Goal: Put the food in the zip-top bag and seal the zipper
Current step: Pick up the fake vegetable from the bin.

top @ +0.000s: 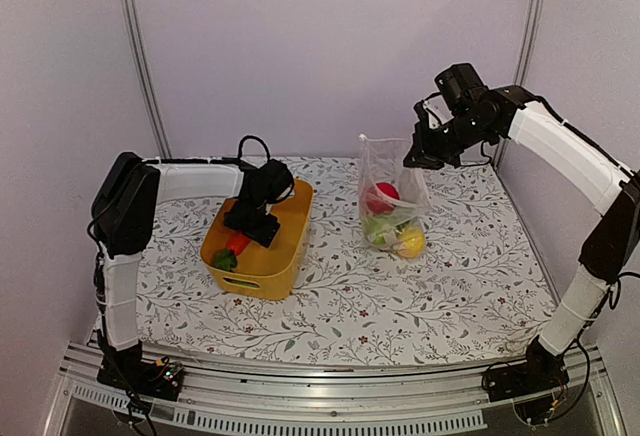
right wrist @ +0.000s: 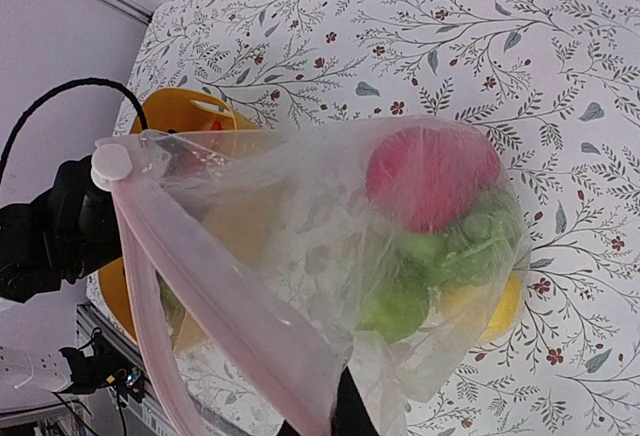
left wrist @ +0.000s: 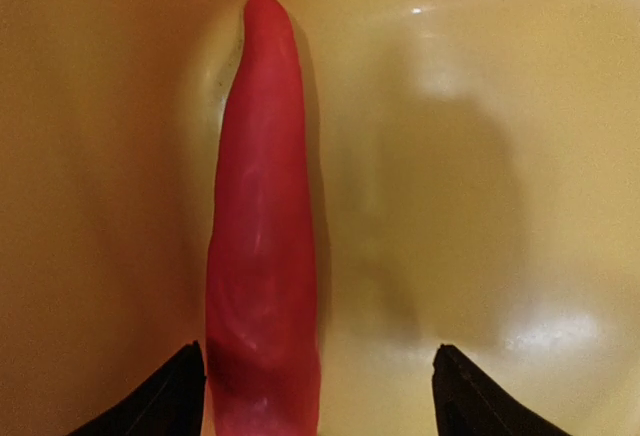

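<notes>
A long red tapered piece of food point(left wrist: 262, 236) lies on the floor of the yellow basket point(top: 283, 261). My left gripper point(left wrist: 320, 401) is down inside the basket and open. The red piece sits between its fingers, close against the left fingertip point(left wrist: 165, 401). From above, that piece point(top: 237, 244) shows beside a green piece point(top: 224, 259). My right gripper point(top: 420, 156) is shut on the top edge of the zip-top bag point(top: 392, 206), which hangs upright with its bottom on the table. The bag holds red point(right wrist: 430, 171), green point(right wrist: 400, 301) and yellow point(right wrist: 495, 306) food. The zipper point(right wrist: 220, 296) gapes open, with a white slider point(right wrist: 111, 164) at its far end.
The floral tablecloth point(top: 450, 296) covers the table between basket and bag. Grey walls and metal posts point(top: 140, 56) close the back and sides. The left arm's black cable point(right wrist: 40, 106) loops over the basket.
</notes>
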Motion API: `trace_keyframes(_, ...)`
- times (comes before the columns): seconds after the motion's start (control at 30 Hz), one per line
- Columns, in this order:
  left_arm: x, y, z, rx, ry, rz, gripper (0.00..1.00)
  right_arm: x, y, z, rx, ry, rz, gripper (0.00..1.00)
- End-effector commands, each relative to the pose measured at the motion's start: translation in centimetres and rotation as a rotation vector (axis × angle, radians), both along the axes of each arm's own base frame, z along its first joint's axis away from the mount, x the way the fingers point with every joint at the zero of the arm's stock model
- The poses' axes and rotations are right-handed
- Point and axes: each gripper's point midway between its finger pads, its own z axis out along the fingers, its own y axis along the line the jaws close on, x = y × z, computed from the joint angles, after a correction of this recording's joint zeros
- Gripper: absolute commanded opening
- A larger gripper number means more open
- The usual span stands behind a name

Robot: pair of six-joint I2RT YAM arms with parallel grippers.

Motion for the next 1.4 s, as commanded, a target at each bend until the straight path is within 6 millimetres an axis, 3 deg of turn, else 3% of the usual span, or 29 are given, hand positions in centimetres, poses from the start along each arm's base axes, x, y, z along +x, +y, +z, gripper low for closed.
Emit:
trace_keyframes(0.0,2.2,1.9,0.0,0.086,-0.055,0.057,0.8,-1.2,-0.8,0.6,0.02,-0.014,-0.009,0.0)
trace_keyframes(0.17,2.8,2.6,-1.0,0.05,-0.048,0.097,0.81,-2.0,-1.3,0.1,0.024,-0.004,-0.025,0.0)
trace_keyframes(0.37,2.1,1.3,-2.1,-0.114,0.011,0.117,0.66,-2.1,-1.5,0.3,0.032,-0.009,-0.041,0.0)
trace_keyframes(0.53,1.4,-1.0,-0.1,-0.253,0.009,0.1,0.45,-1.9,-1.5,0.2,0.037,-0.007,-0.051,0.0)
trace_keyframes(0.67,1.1,-1.7,2.6,-0.302,-0.033,0.096,0.29,-1.8,-1.4,0.1,0.038,-0.007,-0.053,0.0)
trace_keyframes(1.03,1.5,-4.4,18.3,-0.605,-0.33,0.027,0.22,-1.6,-0.1,0.6,0.032,0.008,-0.022,0.0)
trace_keyframes(1.17,0.6,-7.8,26.3,-0.848,-0.46,-0.112,0.22,-0.9,1.2,0.6,0.034,0.015,0.002,0.0)
trace_keyframes(1.27,-1.3,-10.9,33.7,-1.05,-0.602,-0.291,0.23,-0.6,2.7,1.2,0.054,0.016,0.031,0.0)
trace_keyframes(1.37,-3.4,-12.8,40.2,-1.211,-0.774,-0.435,0.23,-0.4,4.5,1.9,0.079,0.025,0.067,0.0)
